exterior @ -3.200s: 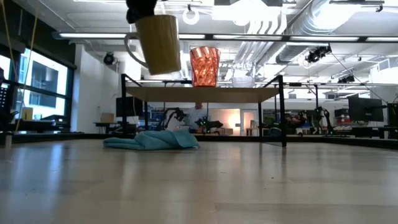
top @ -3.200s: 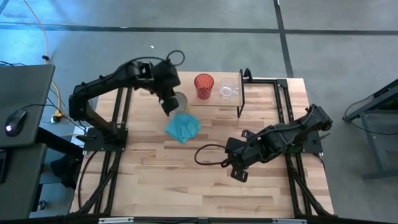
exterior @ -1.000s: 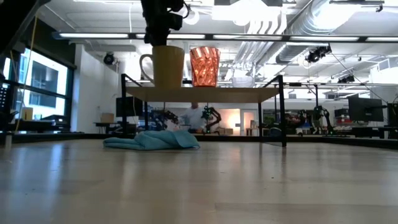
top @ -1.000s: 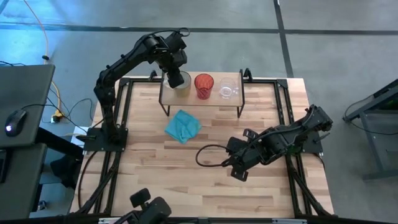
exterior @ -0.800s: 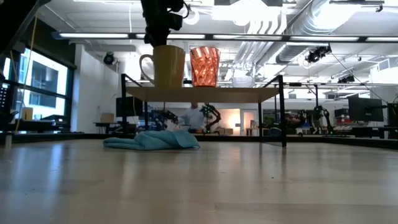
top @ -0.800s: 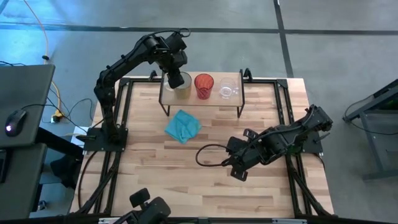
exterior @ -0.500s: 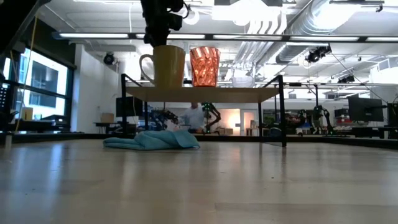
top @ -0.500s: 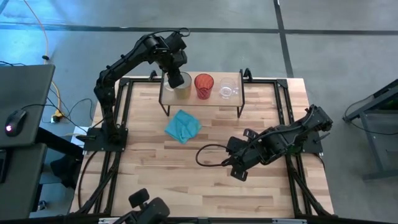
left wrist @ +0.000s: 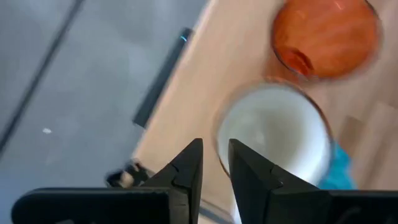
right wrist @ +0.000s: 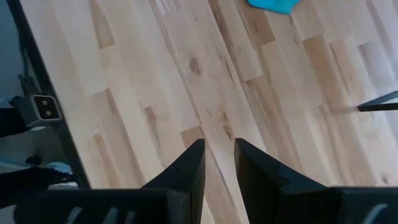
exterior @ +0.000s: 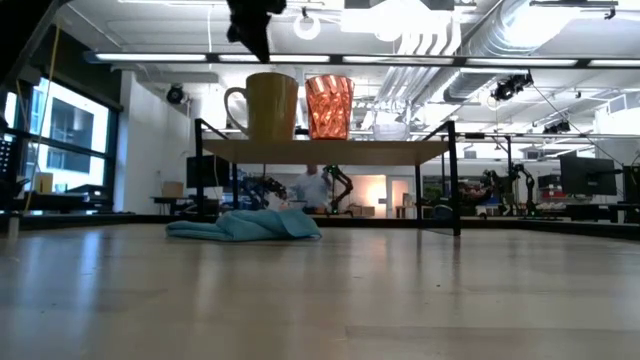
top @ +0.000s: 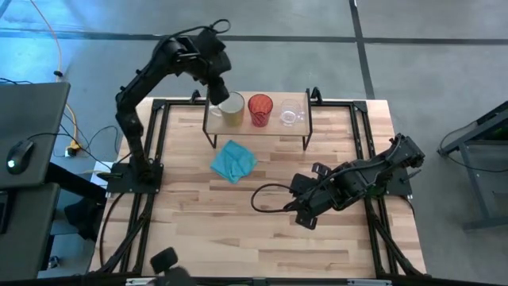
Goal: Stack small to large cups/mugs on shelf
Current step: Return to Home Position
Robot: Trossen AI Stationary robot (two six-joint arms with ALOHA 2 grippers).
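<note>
Left gripper (top: 216,92) had risen off the cream-yellow handled mug (top: 232,108) on the shelf (top: 270,130), fingers narrow; right gripper (top: 305,222), lower right, fingers also narrow.

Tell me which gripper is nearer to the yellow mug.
Left. The left gripper hangs just above the mug on the shelf, not touching it. The right gripper is far off, over the table's middle-right part.

Mug (top: 232,110), tumbler (top: 260,110), glass (top: 290,115) on shelf (top: 248,129)
</note>
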